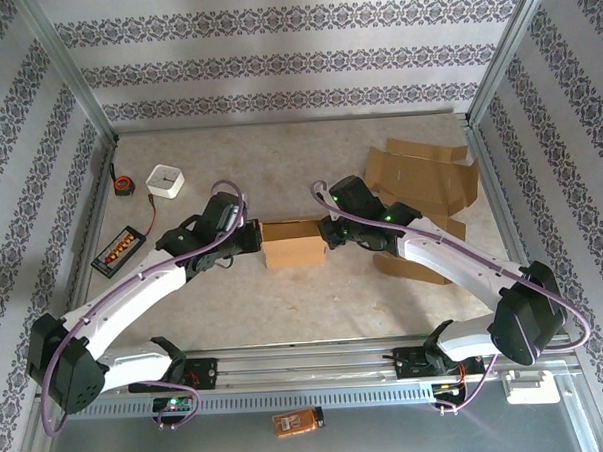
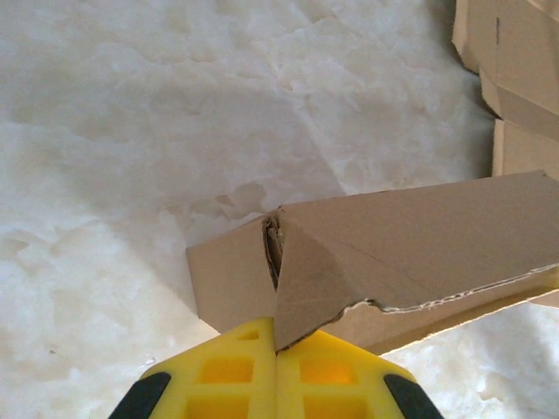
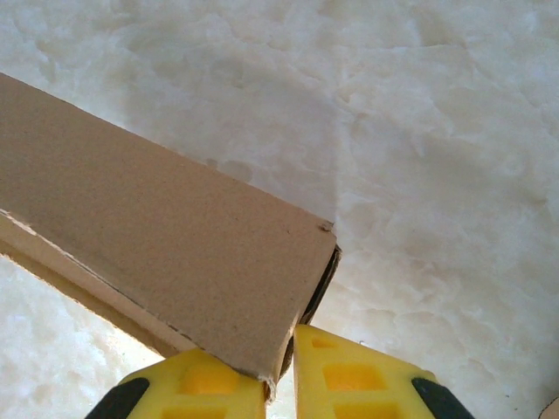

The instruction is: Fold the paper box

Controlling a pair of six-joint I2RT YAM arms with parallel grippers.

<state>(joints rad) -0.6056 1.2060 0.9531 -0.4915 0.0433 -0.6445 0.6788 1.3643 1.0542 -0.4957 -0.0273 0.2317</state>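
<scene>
The paper box point(image 1: 292, 244) is a small brown cardboard box resting mid-table between the two arms. My left gripper point(image 1: 254, 238) meets its left end. In the left wrist view the yellow fingers point(image 2: 236, 371) are pressed together with the corner of a folded side flap of the box point(image 2: 393, 244) pinched between them point(image 2: 278, 336). My right gripper point(image 1: 327, 232) is at the box's right end. In the right wrist view its jaws point(image 3: 284, 367) are closed on the thin edge of the box's end wall point(image 3: 175, 236).
Flat cardboard sheets point(image 1: 419, 176) lie at the back right, and another piece point(image 1: 413, 266) lies under the right arm. A white block point(image 1: 165, 180), a small tape measure point(image 1: 125, 184) and a black tray of orange items point(image 1: 118, 250) sit at the left.
</scene>
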